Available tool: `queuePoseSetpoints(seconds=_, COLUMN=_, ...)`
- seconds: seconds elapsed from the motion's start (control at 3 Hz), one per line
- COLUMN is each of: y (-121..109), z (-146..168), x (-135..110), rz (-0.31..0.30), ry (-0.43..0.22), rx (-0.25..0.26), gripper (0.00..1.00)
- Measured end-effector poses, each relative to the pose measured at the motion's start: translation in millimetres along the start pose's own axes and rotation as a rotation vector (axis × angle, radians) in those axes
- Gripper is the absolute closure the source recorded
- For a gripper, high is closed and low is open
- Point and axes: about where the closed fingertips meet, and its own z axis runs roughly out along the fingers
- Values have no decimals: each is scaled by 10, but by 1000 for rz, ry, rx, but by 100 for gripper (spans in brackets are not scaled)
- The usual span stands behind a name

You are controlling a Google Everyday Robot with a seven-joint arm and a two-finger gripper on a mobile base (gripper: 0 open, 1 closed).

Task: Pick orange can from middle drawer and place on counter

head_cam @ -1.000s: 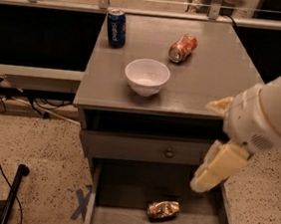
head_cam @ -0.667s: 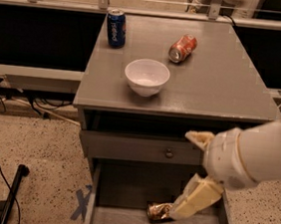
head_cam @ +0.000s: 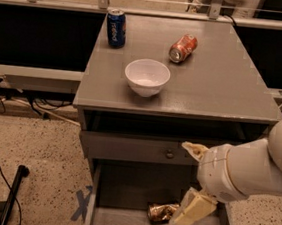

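The orange can (head_cam: 159, 211) lies on its side on the flat grey bottom of the open middle drawer (head_cam: 119, 219), near the middle. It is golden-brown, shiny and dented. My gripper (head_cam: 192, 209) hangs from the white arm at the right, down inside the drawer. Its cream finger (head_cam: 194, 210) is right beside the can's right end and hides part of it. The counter (head_cam: 220, 77) is the grey cabinet top above.
On the counter stand a white bowl (head_cam: 146, 77), an upright blue can (head_cam: 115, 27) at the back left and a red-orange can (head_cam: 182, 48) on its side. A closed drawer front with a round knob (head_cam: 169, 153) sits above the open drawer. Cables and a black pole lie on the floor at the left.
My arm has come down and to the left, from above the drawer's right side into the drawer, up to the orange can. The can has not moved.
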Motion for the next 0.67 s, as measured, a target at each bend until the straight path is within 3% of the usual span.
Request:
queuePoseSetpoints(seconds=0.33, y=-19, z=221, x=369, rz=-151, ry=111, rx=23, gripper=0)
queuePoseSetpoints(seconds=0.67, y=-34, z=223, x=403, rz=-204, ry=128, rx=29, gripper=0)
